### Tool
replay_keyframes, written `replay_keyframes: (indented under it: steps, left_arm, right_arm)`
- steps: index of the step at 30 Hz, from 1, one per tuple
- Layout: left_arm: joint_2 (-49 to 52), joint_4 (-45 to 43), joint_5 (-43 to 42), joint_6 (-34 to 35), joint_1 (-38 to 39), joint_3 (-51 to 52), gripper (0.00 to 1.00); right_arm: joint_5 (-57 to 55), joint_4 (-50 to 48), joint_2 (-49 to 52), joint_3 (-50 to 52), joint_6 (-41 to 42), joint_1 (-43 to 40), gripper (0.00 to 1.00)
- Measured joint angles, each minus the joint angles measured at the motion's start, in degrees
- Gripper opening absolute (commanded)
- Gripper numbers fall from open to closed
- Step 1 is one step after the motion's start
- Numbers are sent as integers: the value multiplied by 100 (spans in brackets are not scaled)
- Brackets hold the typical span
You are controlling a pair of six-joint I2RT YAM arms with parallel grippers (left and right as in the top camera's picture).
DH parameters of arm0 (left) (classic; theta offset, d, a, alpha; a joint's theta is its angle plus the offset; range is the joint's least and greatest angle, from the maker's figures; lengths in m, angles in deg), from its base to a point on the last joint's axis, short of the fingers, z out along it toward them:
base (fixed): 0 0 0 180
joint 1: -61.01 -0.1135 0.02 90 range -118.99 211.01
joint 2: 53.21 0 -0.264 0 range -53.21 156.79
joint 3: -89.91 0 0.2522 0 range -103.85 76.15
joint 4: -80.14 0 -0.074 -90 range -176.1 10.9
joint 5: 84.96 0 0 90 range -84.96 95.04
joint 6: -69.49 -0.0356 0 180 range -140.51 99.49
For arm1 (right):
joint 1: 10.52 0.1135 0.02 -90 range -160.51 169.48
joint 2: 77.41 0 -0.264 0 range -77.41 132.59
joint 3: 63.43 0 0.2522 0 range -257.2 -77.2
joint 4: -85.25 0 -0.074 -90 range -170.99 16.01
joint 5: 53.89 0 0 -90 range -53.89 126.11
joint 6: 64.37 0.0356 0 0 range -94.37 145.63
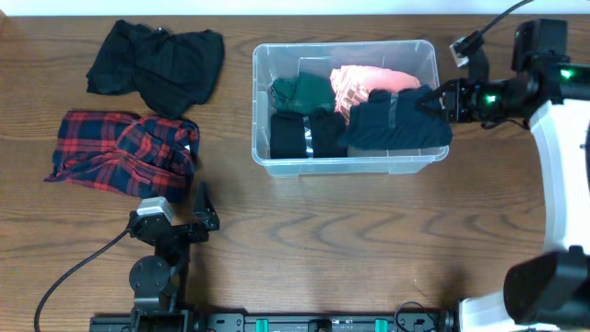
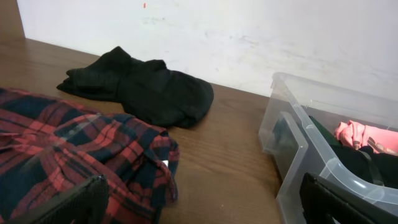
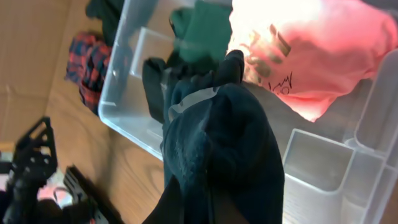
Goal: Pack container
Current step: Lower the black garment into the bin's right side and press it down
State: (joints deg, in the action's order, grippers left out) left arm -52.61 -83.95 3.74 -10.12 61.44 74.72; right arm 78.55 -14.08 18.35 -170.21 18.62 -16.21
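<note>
1. dark wooden bench (image 1: 387, 240); the left wrist view shows a white wall behind it.
2. container (image 1: 261, 120) sits on the bench right of centre, toward the far edge, upright and open at the top.
3. inside it: green garment (image 1: 300, 90) at the far left, pink garment (image 1: 361, 81) at the far middle, folded black garment (image 1: 302, 135) along the near left.
4. dark navy garment (image 1: 396, 124) hangs above the right end of the container, bunched up, part of it in the air above the near right rim.
5. right gripper (image 1: 439, 100) reaches in from the right, over the container's right edge, pinching the dark navy garment; in the right wrist view the cloth covers the fingers.
6. left gripper (image 1: 205, 210) is well above the bench near the front left, well apart from the container. its fingers (image 2: 74, 202) are spread wide and hold nothing.
7. red plaid shirt (image 1: 120, 152) lies crumpled at the left of the bench, just beyond the left gripper.
8. loose black garment (image 1: 157, 60) lies behind the plaid shirt, left of the container, not touching it.
</note>
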Motion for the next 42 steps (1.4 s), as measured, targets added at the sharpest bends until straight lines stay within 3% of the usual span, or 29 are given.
replay_keyframes:
  steps: [11,12,14,18,20,23,26,28,31,33,35,42]
  left_arm:
    - [0,0,-2,0,0,0,98]
    - [0,0,0,0,0,0,98]
    - [0,0,0,0,0,0,98]
    - [0,0,0,0,0,0,98]
    - [0,0,0,0,0,0,98]
    - [0,0,0,0,0,0,98]
    - [0,0,0,0,0,0,98]
    - [0,0,0,0,0,0,98]
    - [0,0,0,0,0,0,98]
    - [0,0,0,0,0,0,98]
    - [0,0,0,0,0,0,98]
    - [0,0,0,0,0,0,98]
  right_arm:
    - [-116,13,339,0,-656,455,1]
    - [-184,15,341,0,-662,485,6]
    - [-361,17,341,0,-634,514,31]
    - [-748,-7,341,-4,-568,511,65]
    - [-901,-33,341,-4,-487,514,72]
    - [-1121,-70,341,-17,-435,511,74]
    - [-1322,-70,343,-127,-420,514,74]
    - [-1434,-72,345,-275,-428,514,68]
    - [-1552,-92,348,-501,-501,542,42]
    - [-1661,-94,348,-573,-485,627,18]
    - [-1794,-50,348,-575,-511,774,4]
    - [-2566,376,483,-568,-461,1572,1]
